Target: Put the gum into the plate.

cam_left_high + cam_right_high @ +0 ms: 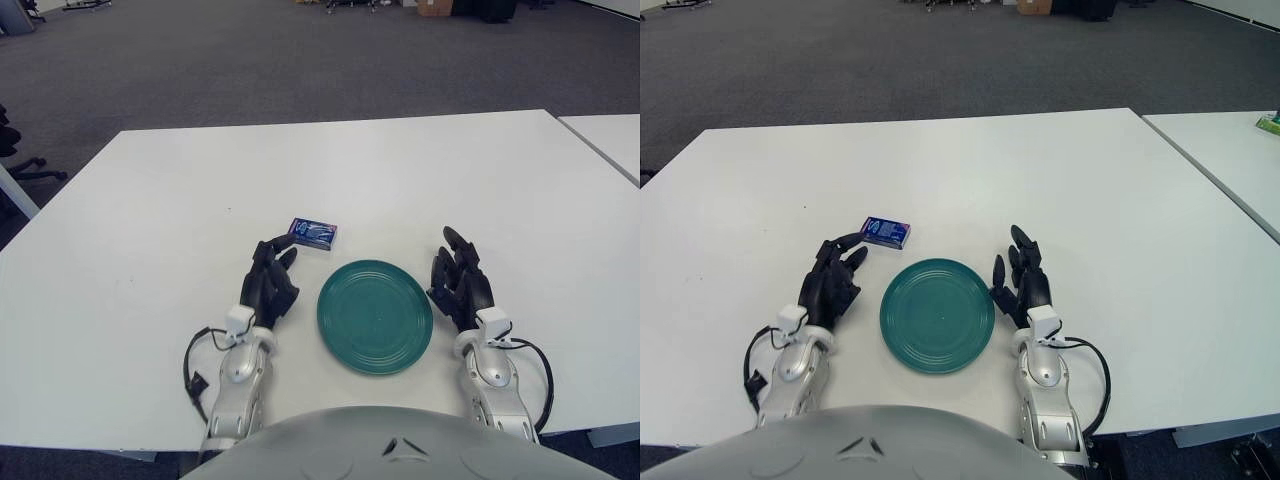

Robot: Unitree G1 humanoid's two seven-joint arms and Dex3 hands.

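Teal plate (pixel 375 316) nearest, between two dark hands: left hand (pixel 270 282) and right hand (pixel 460 283), fingers loosely spread, holding nothing. Just past left fingertips, apparently not touched, blue gum pack (pixel 313 233) flat on white table (pixel 150 250). Reach step under way, seemingly; next, closing left fingers around pack, then carrying rightward over plate.

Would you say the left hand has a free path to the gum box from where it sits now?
Probably yes. The left hand is open beside the plate, and the gum box lies on the table just beyond its fingertips with nothing between them. The right hand is on the plate's right side.
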